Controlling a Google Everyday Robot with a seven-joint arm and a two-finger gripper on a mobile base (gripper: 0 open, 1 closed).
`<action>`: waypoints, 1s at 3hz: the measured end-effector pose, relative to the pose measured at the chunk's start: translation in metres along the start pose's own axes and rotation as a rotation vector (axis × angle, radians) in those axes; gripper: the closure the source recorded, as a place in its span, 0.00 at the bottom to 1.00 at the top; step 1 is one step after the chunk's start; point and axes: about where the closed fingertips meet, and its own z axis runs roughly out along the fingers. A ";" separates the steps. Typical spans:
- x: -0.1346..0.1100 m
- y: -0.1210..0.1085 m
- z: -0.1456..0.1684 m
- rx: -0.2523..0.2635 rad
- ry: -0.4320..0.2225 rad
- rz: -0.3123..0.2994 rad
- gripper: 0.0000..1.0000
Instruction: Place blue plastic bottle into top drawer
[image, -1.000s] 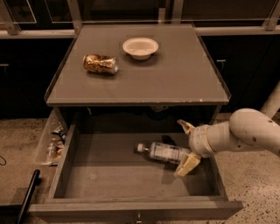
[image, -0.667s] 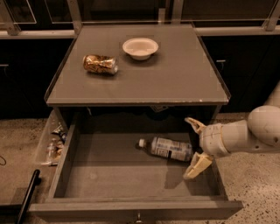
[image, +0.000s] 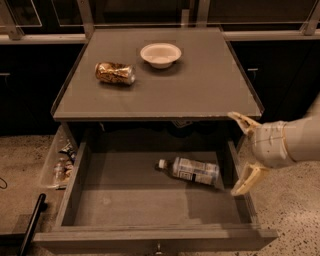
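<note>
The blue plastic bottle (image: 191, 170) lies on its side on the flat grey bottom of the open top drawer (image: 130, 205), towards the right, white cap pointing left. My gripper (image: 242, 152) is open and empty. It hangs at the drawer's right wall, to the right of the bottle and apart from it, with one cream finger (image: 242, 122) up near the tabletop edge and the other (image: 246, 181) low by the drawer side.
A crushed gold can (image: 115, 73) and a white bowl (image: 160, 54) sit on the grey tabletop (image: 200, 85) above the drawer. A clear bin of litter (image: 60, 162) stands at the drawer's left. A black bar (image: 31, 222) lies on the speckled floor.
My gripper has moved right and up, out over the drawer's right wall. The bottle stays lying in the drawer.
</note>
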 end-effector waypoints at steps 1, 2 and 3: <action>-0.038 -0.040 -0.042 0.065 0.078 -0.150 0.00; -0.061 -0.085 -0.050 0.084 0.102 -0.250 0.00; -0.073 -0.095 -0.050 0.094 0.096 -0.275 0.00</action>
